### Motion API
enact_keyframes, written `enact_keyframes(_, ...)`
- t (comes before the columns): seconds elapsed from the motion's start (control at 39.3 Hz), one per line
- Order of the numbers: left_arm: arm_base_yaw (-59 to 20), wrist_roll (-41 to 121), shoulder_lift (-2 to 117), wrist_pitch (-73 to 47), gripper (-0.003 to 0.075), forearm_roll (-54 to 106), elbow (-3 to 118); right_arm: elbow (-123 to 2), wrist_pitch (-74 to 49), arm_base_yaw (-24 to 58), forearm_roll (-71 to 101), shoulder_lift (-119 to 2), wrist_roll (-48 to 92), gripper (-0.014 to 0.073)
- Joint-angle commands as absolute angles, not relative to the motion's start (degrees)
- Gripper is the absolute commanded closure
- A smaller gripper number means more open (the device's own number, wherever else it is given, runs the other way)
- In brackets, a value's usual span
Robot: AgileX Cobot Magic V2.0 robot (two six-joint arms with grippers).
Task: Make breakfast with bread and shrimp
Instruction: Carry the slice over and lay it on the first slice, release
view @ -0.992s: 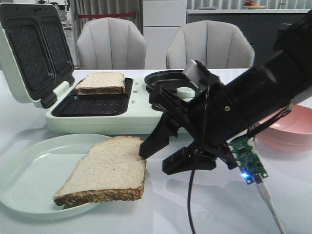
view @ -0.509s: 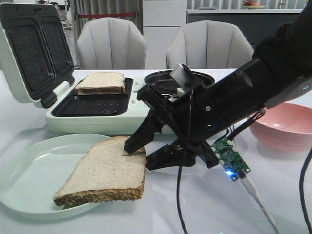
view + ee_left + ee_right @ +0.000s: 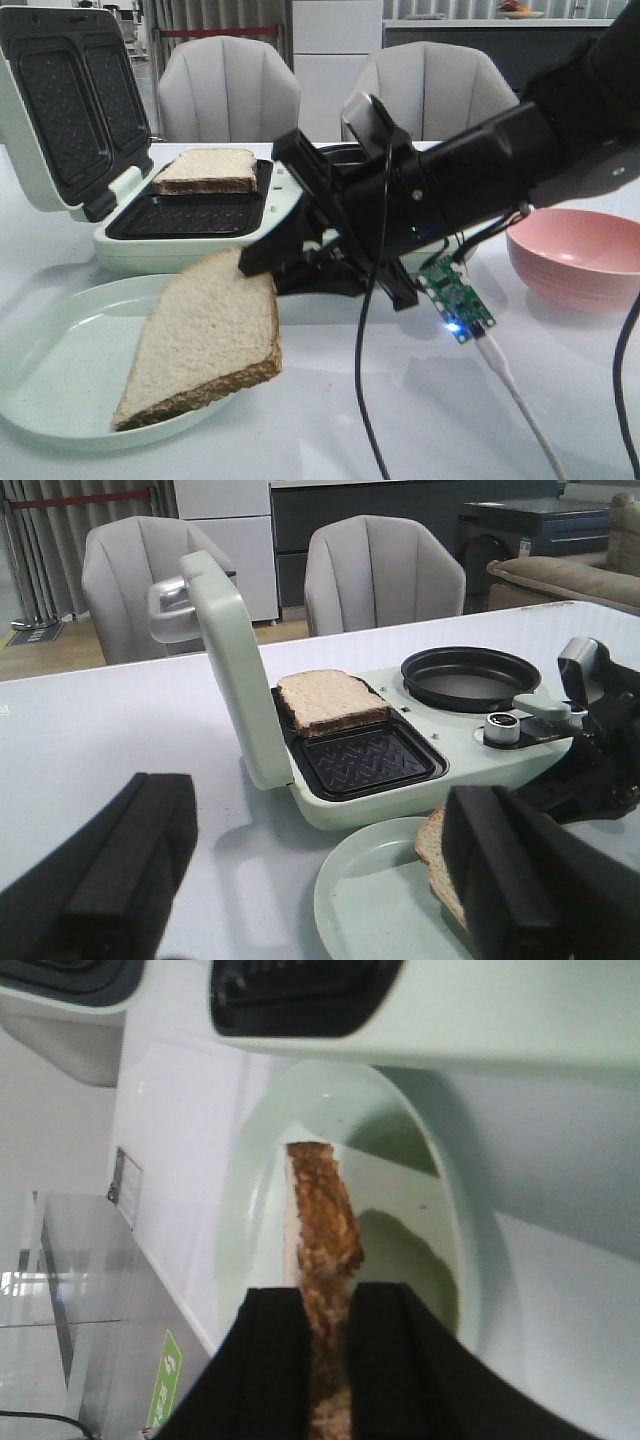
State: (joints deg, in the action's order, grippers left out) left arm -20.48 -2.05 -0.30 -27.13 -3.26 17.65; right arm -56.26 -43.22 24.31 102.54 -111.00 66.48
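the step in hand looks like moving the second bread slice off the pale green plate to the sandwich maker: the right gripper is clenched on the slice's upper edge, which hangs tilted with its lower corner apparently on the plate, though contact is hard to judge. the other slice already lies in the maker's far tray, its near tray bare, so the next move probably calls for a lift clear of the plate rim and a level carry without crushing or tearing the soft crumb. the left gripper hangs spread wide, grasping nothing, and i can see no shrimp.
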Motion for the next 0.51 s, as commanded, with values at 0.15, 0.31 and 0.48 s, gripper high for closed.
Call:
enact_keyframes(0.15, -20.8, -2.6, -0.1, -22.4, 0.0155, -2.8, 19.0, -64.1, -49.2, 24.2, 109.1, -105.8, 67.7, 0.0368)
enact_keyframes(0.31, -20.8, -2.6, -0.1, -22.4, 0.0155, -2.8, 19.0, -70.0, -45.0, 24.2, 109.1, -105.8, 67.7, 0.0368)
enact_keyframes(0.48, -20.8, -2.6, -0.1, -22.4, 0.0155, -2.8, 19.0, -77.2, -36.0, 24.2, 109.1, -106.9, 67.6, 0.0368)
